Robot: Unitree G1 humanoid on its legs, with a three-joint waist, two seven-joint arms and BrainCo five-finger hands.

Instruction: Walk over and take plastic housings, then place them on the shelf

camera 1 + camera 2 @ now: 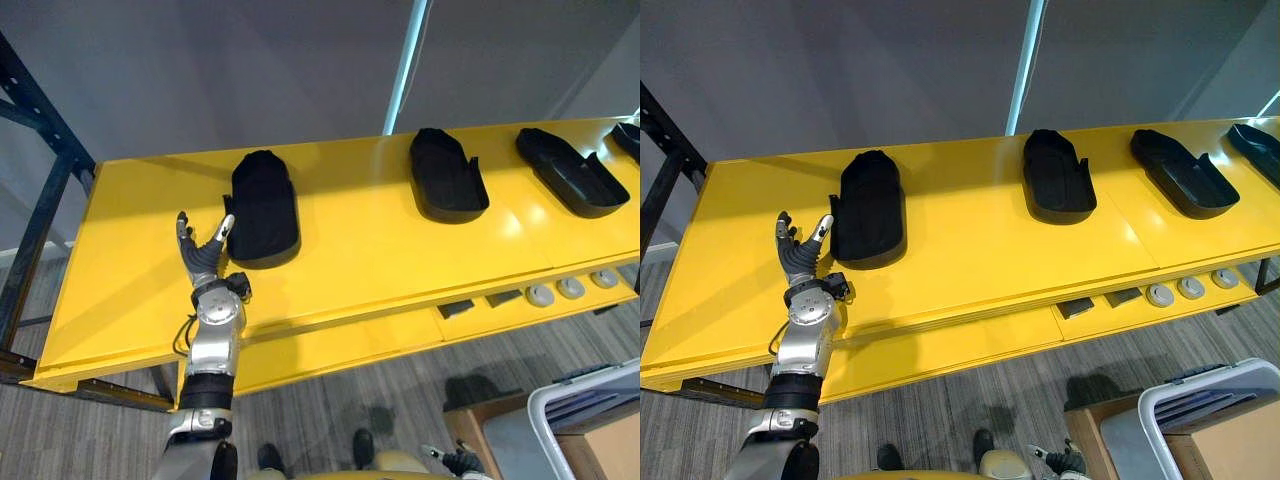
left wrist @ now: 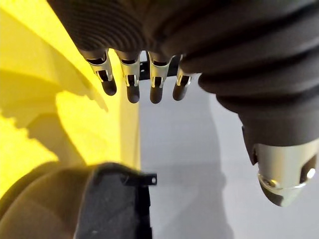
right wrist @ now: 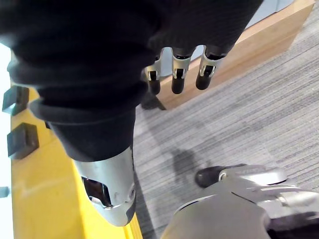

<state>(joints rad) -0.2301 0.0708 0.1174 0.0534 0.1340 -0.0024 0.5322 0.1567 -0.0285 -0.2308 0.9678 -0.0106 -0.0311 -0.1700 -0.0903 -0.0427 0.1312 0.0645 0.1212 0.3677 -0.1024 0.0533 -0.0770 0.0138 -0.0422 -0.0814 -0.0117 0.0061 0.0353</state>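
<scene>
Nearest, the right hand (image 3: 174,69) hangs relaxed and empty above the floor (image 3: 239,124). Farther, the left hand (image 1: 205,258), fingers spread and holding nothing, lies just beside the leftmost housing (image 1: 263,205) on the yellow shelf (image 1: 370,250). A stray finger brush could skew the housing or drag it toward the near edge.

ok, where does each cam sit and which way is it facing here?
Left eye: on the head, looks down at the yellow shelf and black housings; left hand open by the leftmost housing.
Right eye: same head, slightly to the side; same scene, same hand.
Left wrist: on the left wrist, looks along its straight fingers over that housing's end and the shelf.
Right wrist: on the right wrist, faces the grey floor; right hand open, empty.
Shared: leftmost housing shows in both eyes and left wrist.
</scene>
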